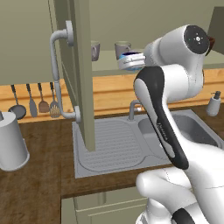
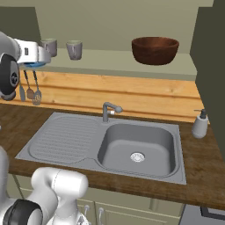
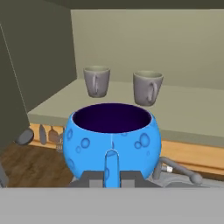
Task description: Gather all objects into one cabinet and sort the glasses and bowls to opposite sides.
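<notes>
From the left base view, the green cabinet door [image 1: 81, 74] stands open, with its grey handle [image 1: 59, 74] sticking out. Two glasses [image 1: 122, 49] sit on the pale shelf [image 1: 105, 65]. The blue glass [image 1: 131, 59] is up by the shelf, at the end of the white arm [image 1: 170, 87]. Below are a wood counter [image 1: 35, 188] and a grey sink [image 1: 192, 131].

From the right base view, the brown bowl [image 2: 154, 49] sits on the right side of the shelf, well apart from the glasses on the left. A soap bottle [image 2: 200, 124] stands by the sink.

In the hand view, the gripper [image 3: 111, 168] pinches the blue glass's handle. The glass is in the air, just in front of the shelf edge.
</notes>
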Controlling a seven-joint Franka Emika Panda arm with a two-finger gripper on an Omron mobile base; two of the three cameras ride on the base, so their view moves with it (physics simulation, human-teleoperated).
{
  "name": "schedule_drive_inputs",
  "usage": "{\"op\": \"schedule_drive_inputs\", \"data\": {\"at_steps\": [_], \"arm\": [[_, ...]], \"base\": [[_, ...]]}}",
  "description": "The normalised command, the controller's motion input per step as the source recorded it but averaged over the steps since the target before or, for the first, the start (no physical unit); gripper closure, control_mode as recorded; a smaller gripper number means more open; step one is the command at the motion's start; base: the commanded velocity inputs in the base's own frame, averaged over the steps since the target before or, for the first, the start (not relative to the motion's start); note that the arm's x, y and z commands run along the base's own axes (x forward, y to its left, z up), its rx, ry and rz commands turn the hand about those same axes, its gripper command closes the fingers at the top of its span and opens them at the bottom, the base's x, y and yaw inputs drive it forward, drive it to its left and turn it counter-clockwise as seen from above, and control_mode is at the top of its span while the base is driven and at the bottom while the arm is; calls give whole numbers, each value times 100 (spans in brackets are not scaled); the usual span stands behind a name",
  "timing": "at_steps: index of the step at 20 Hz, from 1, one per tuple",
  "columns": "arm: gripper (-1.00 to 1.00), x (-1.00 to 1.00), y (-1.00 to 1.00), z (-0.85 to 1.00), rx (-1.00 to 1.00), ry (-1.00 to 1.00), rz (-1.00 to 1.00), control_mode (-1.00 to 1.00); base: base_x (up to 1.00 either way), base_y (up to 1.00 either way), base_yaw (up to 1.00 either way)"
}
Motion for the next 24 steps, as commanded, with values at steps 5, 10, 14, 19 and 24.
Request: {"op": "schedule_drive_inputs", "data": {"at_steps": [5,10,14,19,24], "arm": [[100,34,17,-5,0,0,0,-100],[100,27,7,-25,0,0,0,-100],[100,33,0,-28,0,0,0,-100],[100,53,0,0,0,0,0,-100],[100,47,6,-1,0,0,0,-100]], "base": [[0,0,0],[0,0,0],[0,0,0],[0,0,0],[0,0,0]]}}
